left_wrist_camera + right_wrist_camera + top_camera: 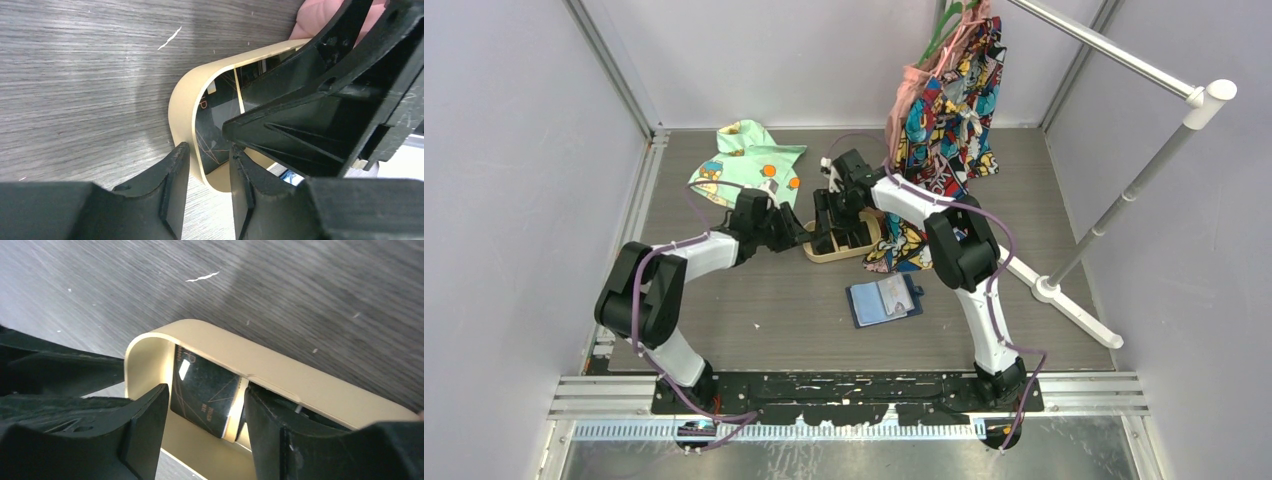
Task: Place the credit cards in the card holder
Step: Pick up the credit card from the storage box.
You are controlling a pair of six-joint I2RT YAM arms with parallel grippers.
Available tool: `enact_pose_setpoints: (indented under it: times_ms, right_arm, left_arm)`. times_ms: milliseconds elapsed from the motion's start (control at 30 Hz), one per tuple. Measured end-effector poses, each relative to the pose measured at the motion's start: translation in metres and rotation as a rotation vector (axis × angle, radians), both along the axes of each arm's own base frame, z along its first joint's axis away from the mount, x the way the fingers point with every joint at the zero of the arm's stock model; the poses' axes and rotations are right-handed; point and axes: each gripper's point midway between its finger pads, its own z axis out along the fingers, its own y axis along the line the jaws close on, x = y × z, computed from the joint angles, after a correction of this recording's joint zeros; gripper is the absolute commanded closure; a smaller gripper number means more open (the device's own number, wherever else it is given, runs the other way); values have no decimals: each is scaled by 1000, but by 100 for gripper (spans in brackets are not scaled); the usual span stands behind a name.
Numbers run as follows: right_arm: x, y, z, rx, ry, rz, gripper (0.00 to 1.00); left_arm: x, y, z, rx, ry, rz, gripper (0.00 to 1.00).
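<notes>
Your right gripper (206,392) stands spread astride a black card (197,385) inside the tan tray (280,377); your left gripper (208,150) straddles its rim, and you cannot tell whether it pinches.

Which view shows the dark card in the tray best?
Right wrist: the card sits in the tray, its face and printed lines clear inside the right end effector. Left wrist shows only a slice behind that end effector. From the top, the arms hide it.

Grey wood-grain table (754,310) — on it tan tray (819,257), open card holder (884,300), green cloth (746,160), rack foot (1079,312).
</notes>
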Motion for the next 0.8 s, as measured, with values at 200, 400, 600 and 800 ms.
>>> enact_pose_setpoints:
  times_ms: [200,400,600,800]
  right_arm:
    - [-3,3,1,103,89,-40,50]
    - [-1,3,7,218,170,-77,59]
    - [0,6,8,305,216,-99,64]
    - [1,9,13,335,220,-95,74]
  left_arm:
    - [-4,2,-8,25,36,-15,75]
    - [-6,4,-10,31,53,-15,77]
    - [-9,6,-13,40,73,-14,77]
    - [-11,8,-14,44,85,-12,77]
